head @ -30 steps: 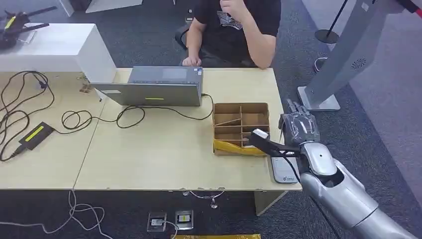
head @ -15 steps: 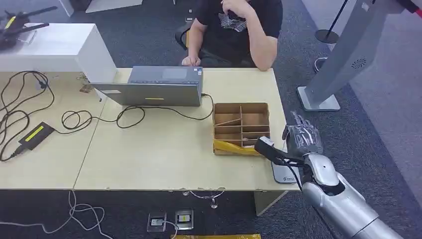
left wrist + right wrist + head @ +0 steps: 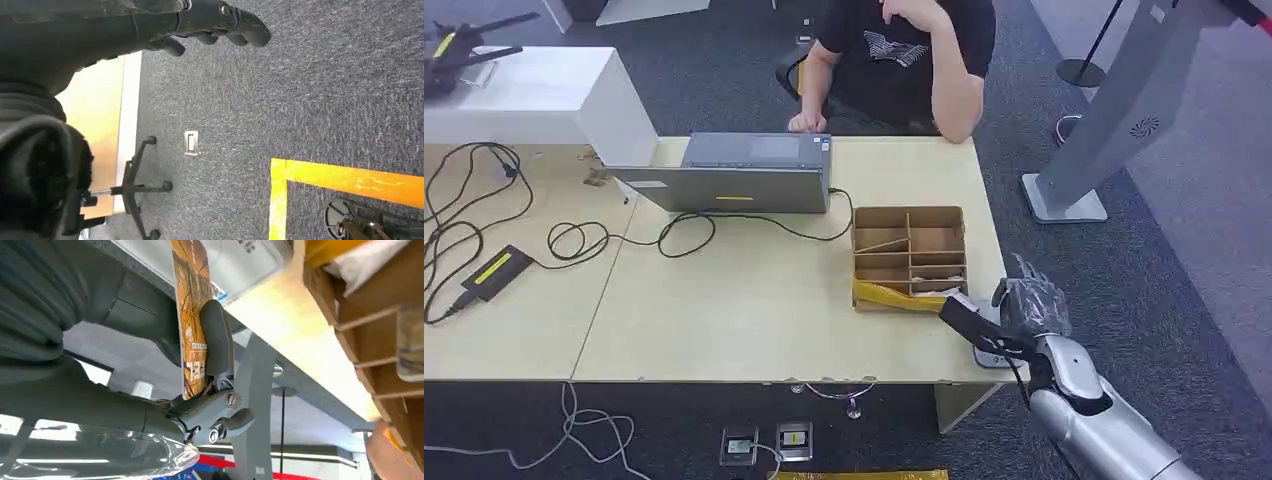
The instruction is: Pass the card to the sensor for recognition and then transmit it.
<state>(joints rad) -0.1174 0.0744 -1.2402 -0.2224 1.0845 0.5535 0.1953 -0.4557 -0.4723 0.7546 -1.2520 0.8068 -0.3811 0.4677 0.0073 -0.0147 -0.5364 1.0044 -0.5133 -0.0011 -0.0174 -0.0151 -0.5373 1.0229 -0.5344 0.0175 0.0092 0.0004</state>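
Box [image 3: 909, 255] crowds hand [image 3: 1027, 305] pinching card [image 3: 192, 315].

The setting was an office or robotics test room. A person in a black T-shirt [image 3: 904, 55] sat at the far side of a pale wooden desk [image 3: 754, 300] behind a grey laptop [image 3: 744, 172], with black cables [image 3: 484, 215] looping across the desk's left half. Dark grey carpet [image 3: 724, 60] covered the floor, marked with yellow floor tape [image 3: 345, 180] and fitted with metal floor sockets [image 3: 769, 442]. A black swivel-chair base [image 3: 137, 187] stood on the carpet beside a desk, and a grey metal stand [image 3: 1114, 110] rose at the right.
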